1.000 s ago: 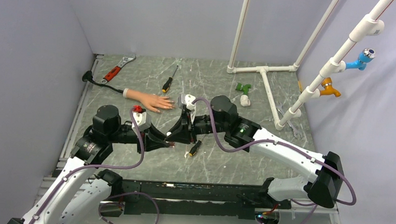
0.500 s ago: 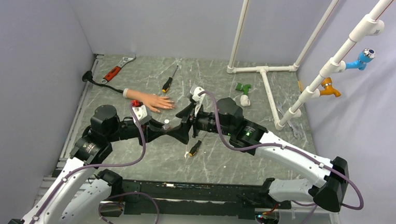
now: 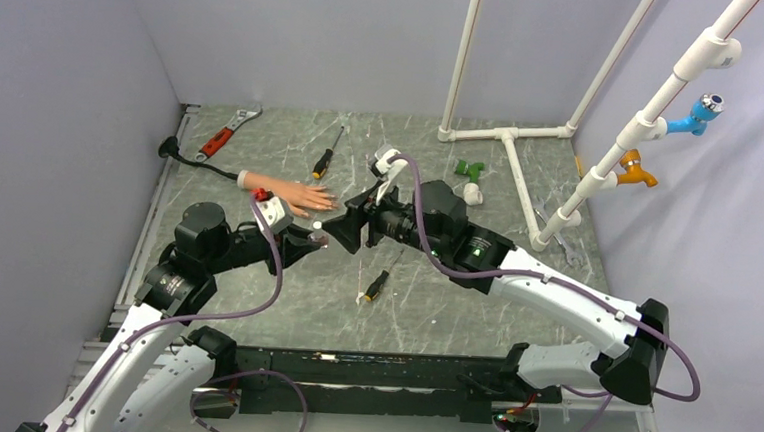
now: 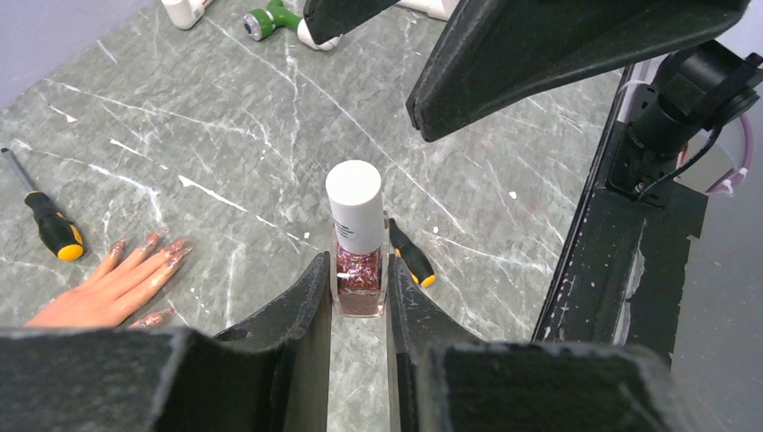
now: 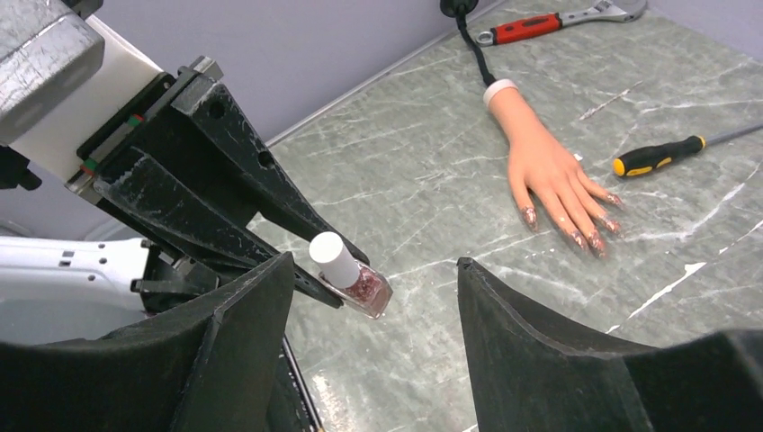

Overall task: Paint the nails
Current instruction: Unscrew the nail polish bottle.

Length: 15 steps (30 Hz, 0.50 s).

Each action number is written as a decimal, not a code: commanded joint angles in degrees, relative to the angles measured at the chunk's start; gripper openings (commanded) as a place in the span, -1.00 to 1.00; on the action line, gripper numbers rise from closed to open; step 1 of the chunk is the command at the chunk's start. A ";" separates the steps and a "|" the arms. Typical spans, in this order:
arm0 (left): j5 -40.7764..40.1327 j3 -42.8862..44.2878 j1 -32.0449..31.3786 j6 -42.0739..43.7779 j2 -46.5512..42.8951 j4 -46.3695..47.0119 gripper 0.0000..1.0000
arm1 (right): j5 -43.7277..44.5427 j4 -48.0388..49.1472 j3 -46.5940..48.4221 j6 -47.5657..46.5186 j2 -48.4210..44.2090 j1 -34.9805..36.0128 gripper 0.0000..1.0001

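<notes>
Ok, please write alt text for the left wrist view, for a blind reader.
The left gripper holds a white-capped polish bottle over a grey table. A rubber hand with glittery nails lies lower left; the open right gripper is at top.

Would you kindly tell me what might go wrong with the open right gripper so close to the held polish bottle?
The left gripper pinches the polish bottle only by its glass body, so a misaligned grab at the white cap by the right gripper could twist it loose. The two grippers sit very close, so they may collide.
</notes>
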 commanded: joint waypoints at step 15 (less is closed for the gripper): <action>-3.39 2.36 1.69 -1.54 -0.09 2.51 -1.00 | 6.92 -3.98 8.66 0.78 6.58 4.13 0.25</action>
